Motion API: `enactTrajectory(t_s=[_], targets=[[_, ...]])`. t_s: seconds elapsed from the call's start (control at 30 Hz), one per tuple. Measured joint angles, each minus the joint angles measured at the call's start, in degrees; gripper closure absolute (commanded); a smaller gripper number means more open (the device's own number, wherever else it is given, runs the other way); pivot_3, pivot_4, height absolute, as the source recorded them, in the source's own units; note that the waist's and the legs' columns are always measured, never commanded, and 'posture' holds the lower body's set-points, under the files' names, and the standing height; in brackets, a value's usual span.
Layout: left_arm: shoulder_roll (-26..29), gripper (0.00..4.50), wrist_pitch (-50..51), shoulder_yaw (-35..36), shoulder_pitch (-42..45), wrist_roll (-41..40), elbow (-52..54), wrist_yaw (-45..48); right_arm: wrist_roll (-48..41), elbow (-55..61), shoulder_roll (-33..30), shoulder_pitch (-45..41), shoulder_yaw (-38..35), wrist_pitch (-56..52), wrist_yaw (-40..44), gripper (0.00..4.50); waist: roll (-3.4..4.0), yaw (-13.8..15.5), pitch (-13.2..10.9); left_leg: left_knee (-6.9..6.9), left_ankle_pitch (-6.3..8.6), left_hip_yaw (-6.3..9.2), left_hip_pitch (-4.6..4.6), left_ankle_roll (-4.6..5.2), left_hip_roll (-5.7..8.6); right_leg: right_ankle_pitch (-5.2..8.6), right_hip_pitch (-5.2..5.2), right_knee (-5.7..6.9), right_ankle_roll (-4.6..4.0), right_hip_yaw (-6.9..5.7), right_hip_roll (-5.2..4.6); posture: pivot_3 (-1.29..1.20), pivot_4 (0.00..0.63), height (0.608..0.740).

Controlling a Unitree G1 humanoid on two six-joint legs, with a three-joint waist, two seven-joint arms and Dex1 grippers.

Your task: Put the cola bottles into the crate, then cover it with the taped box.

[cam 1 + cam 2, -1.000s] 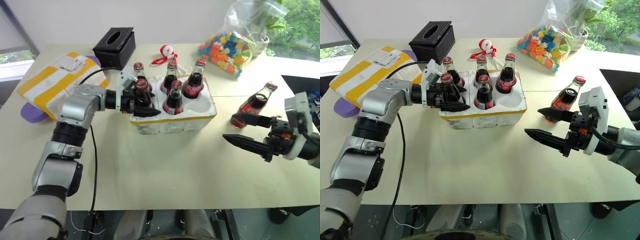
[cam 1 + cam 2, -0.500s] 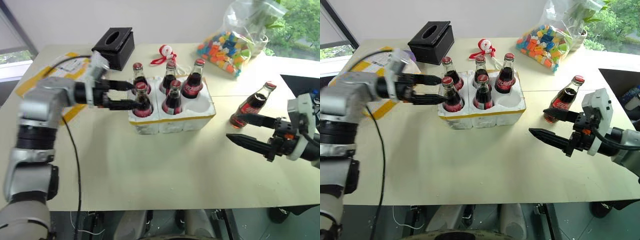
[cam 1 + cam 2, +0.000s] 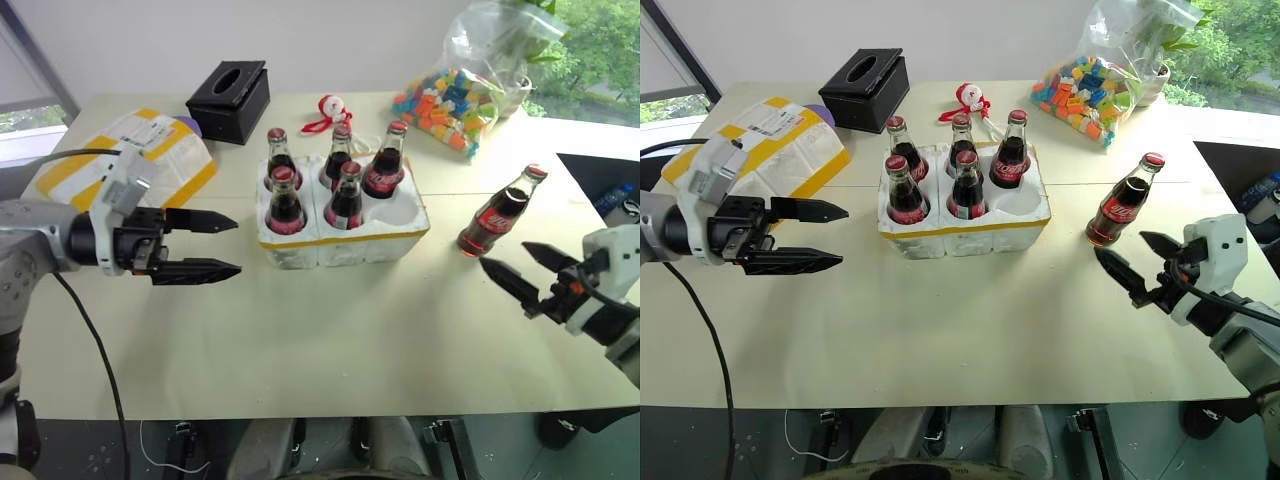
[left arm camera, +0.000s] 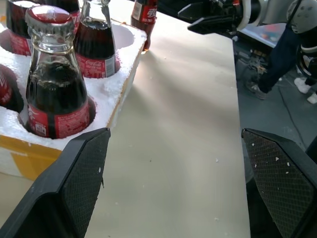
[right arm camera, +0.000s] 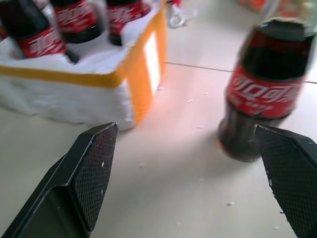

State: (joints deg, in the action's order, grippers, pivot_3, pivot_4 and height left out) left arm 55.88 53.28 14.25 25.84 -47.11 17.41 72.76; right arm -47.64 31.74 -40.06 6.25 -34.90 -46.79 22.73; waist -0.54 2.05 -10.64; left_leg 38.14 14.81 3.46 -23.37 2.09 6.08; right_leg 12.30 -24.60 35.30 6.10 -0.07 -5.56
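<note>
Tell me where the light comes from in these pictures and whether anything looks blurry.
Left eye view: daylight from the window at upper right; the loose cola bottle throws a short shadow. Left wrist view: bright glare along the table beside the crate. Right wrist view: the near bottle and crate are soft, out of focus.

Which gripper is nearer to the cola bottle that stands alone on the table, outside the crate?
The right. The right gripper is open just in front of the lone cola bottle. The left gripper is open far off, on the other side of the crate.
</note>
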Motion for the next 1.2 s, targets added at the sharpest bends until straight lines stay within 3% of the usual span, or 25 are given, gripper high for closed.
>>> enactTrajectory(t_s=[0.27,0.57,1.03,1.13,1.2], targets=[[-0.78,0.06,-0.03,1.48,-2.3,-3.57,2.98,-4.65,4.9,-11.14,2.95,-9.11,4.45,3.34,-3.14,0.0,0.02,0.03,0.0,-0.07,-0.03,0.0,0.0,-0.03,0.01,-0.02,-0.05,0.05,0.03,-0.01,0.01,0.0,0.15,0.732],[-0.68,0.06,0.2,3.17,-4.55,-7.33,5.82,-8.07,11.52,-26.74,3.61,-15.8,9.84,10.62,1.27,0.0,0.08,-0.15,0.0,-0.08,-0.03,0.0,0.0,-0.04,0.01,-0.03,-0.06,0.08,0.04,-0.01,0.02,0.0,0.15,0.732],[0.16,0.06,-1.17,3.29,-5.0,-8.46,6.03,-9.48,15.38,-39.42,5.35,-25.45,12.37,16.4,4.81,0.0,0.15,-0.51,0.01,-0.11,-0.04,0.0,0.0,-0.06,0.01,-0.04,-0.08,0.09,0.06,-0.02,0.03,0.0,0.15,0.732],[0.25,0.0,-1.59,2.66,-4.66,-8.37,5.54,-9.39,15.97,-40.78,6.32,-26.77,13.15,17.48,5.11,0.85,0.16,-0.75,0.02,-0.12,-0.05,0.0,0.0,-0.06,0.02,-0.06,-0.08,0.09,0.1,-0.02,0.03,0.0,0.15,0.732],[0.25,0.0,-1.72,2.25,-4.56,-8.31,5.13,-9.36,16.05,-40.77,6.74,-26.9,13.58,18.01,5.43,1.68,0.15,-0.95,0.02,-0.13,-0.05,0.01,0.0,-0.07,0.02,-0.1,-0.07,0.09,0.16,-0.02,0.03,0.0,0.15,0.732]])
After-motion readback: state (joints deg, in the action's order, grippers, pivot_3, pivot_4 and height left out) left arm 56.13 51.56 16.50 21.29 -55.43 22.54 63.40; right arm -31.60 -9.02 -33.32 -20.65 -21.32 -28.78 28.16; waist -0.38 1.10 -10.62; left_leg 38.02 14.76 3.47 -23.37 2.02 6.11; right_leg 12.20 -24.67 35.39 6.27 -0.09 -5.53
